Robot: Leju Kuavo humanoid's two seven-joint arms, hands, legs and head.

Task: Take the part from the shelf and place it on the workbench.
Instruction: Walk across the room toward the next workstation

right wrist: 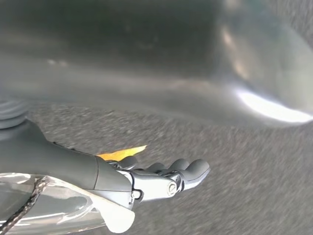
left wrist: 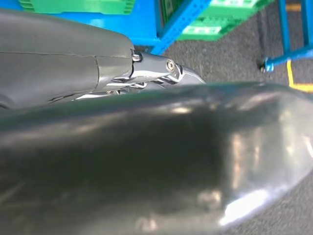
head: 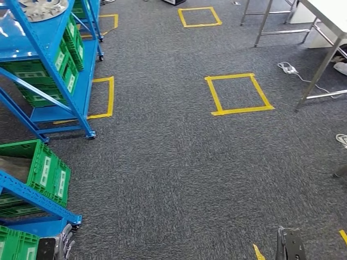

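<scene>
**Both hands hanging low, part sitting on the shelf**

The robot is looking down across a grey carpet (head: 172,162) marked with yellow tape squares (head: 238,93). The part (head: 40,8), a silvery round piece cut off by the picture's edge, is lying on the upper level of the blue shelf (head: 61,76) at the far left, well apart from both hands. Green crates (head: 67,67) are sitting on the levels below it. A second blue shelf (head: 37,197) is standing nearer the robot, also carrying green crates (head: 49,170).

The workbench (head: 327,13) is showing at the far right, a white top on metal legs, with the open carpet lying between it and the shelves. A white power strip (head: 288,67) with its cable is lying on the floor by one leg, and a shoe (head: 342,140) is poking in at the right edge.

The left hand (head: 61,244) is hanging just beside the nearer shelf. Too little of its fingers is showing to tell whether they are apart or closed (the wrist camera is catching just one bright metal finger (left wrist: 166,68) against the shelf).

The right hand (right wrist: 162,178) is hanging over the carpet with its fingers stretched out straight, holding nothing, a strip of yellow tape (right wrist: 122,153) lying on the floor behind it.
</scene>
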